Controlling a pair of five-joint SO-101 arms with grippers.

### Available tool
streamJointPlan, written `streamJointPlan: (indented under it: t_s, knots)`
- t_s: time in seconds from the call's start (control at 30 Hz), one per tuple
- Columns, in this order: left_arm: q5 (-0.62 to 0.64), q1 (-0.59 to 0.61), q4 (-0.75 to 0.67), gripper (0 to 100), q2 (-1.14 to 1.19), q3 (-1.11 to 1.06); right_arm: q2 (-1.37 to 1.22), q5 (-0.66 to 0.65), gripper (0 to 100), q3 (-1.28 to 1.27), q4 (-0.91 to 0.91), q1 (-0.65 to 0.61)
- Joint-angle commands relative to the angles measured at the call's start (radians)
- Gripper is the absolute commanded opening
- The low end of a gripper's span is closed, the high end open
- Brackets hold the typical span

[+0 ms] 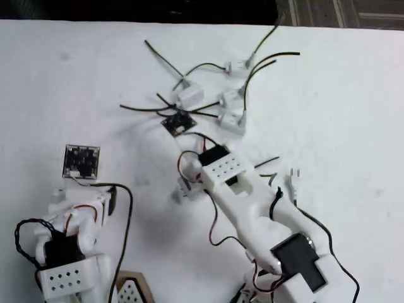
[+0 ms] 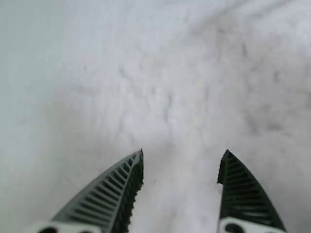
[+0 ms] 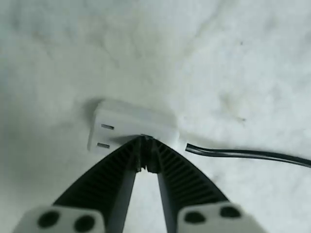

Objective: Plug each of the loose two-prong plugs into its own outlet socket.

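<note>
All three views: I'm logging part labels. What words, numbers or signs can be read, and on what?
No text can be read.
The two dark boards: pale marks, too small to read.
The socket: two slots, no print visible.

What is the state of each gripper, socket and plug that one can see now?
Socket: lying on the table, both slots empty.
Right gripper: shut, tips at the edge of this socket.
Left gripper: open, over bare table.
Loose plug: lying flat, unplugged, apart from every socket.
Far corded pieces: lying on the table; plugged or not, cannot tell.
</note>
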State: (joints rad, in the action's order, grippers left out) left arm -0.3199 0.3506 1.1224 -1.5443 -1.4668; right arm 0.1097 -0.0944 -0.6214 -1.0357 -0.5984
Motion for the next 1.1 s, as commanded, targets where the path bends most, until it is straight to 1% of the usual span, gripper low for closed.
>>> streamJointPlan:
  t_s: [0.0,0.13,0.27,0.37,0.47,0.57,0.7,0.83,0.97,1.07]
  knots:
    - [-0.009,0.005,-0.005,26,-0.01,0.003,0.073,-0.046,1.8,0.009,-0.058,0.001]
    - [-0.009,0.005,-0.005,26,-0.01,0.003,0.159,-0.058,1.8,0.005,-0.077,0.062]
    - [-0.009,0.005,-0.005,26,-0.01,0.003,0.199,-0.077,1.8,0.002,-0.077,0.189]
    - [-0.009,0.005,-0.005,26,-0.01,0.003,0.199,-0.199,1.8,-0.011,-0.067,0.329]
    - [-0.009,0.005,-0.005,26,-0.01,0.003,0.199,-0.302,1.8,-0.041,-0.005,0.466]
    - [-0.009,0.004,-0.005,26,-0.01,0.003,0.199,-0.367,1.8,-0.083,0.074,0.552]
    - [-0.009,0.004,-0.005,26,-0.01,0.003,0.199,-0.431,1.8,-0.16,0.182,0.605]
    - [-0.009,0.004,-0.003,26,-0.01,0.002,0.197,-0.453,1.8,-0.229,0.311,0.645]
    - [-0.009,0.004,-0.003,26,-0.01,0.002,0.193,-0.483,1.8,-0.273,0.387,0.654]
    - [-0.009,0.004,-0.003,26,-0.01,0.002,0.13,-0.486,1.8,-0.27,0.453,0.654]
